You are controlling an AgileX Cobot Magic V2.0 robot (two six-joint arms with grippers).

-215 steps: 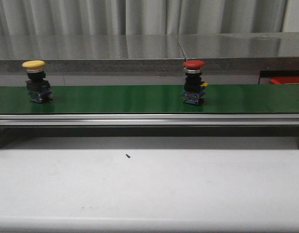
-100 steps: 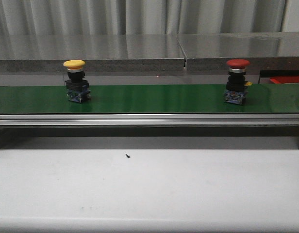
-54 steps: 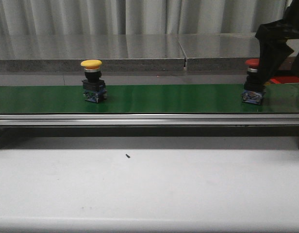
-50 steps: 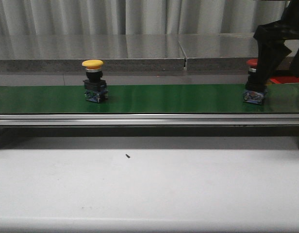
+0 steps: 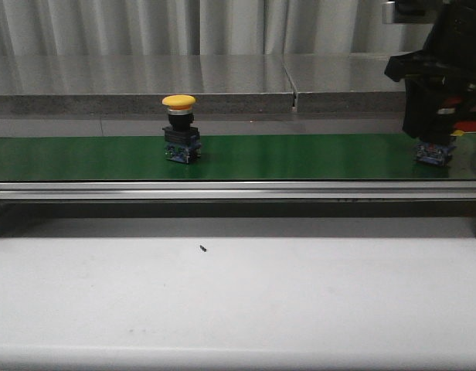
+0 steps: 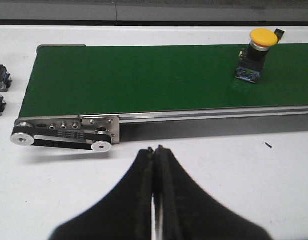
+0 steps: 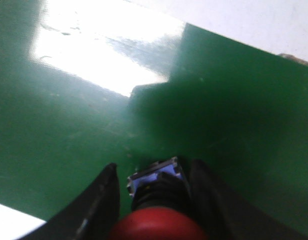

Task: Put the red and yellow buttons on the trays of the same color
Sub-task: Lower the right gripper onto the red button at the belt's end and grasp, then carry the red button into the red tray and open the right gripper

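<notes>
Grey curtains hang at the back of the room, and below them runs a long shiny metal shelf (image 5: 222, 75). In front of you is a wide white table (image 5: 238, 301). On it stands a long green belt (image 5: 300, 157) with a silver rail along its near edge.

Your right arm is the big black shape over the right end of the belt. Its right gripper (image 7: 153, 197) is down around the red button (image 7: 159, 227). You can see one black finger on each side of the button. The pictures do not show if the fingers are squeezing it, so you cannot tell if it is gripped. The red button stands upright on the belt, near the right end. From the front, only its blue base (image 5: 433, 155) peeks out under the arm.

Your left gripper (image 6: 155, 151) hangs over the white table, just in front of the belt's left end. Its two black fingers are pressed together and hold nothing.

Look near the middle of the belt for the yellow button (image 5: 181, 129). It stands upright, about midway between the near and far edges.

A tiny dark speck (image 5: 202, 249) lies on the table.
</notes>
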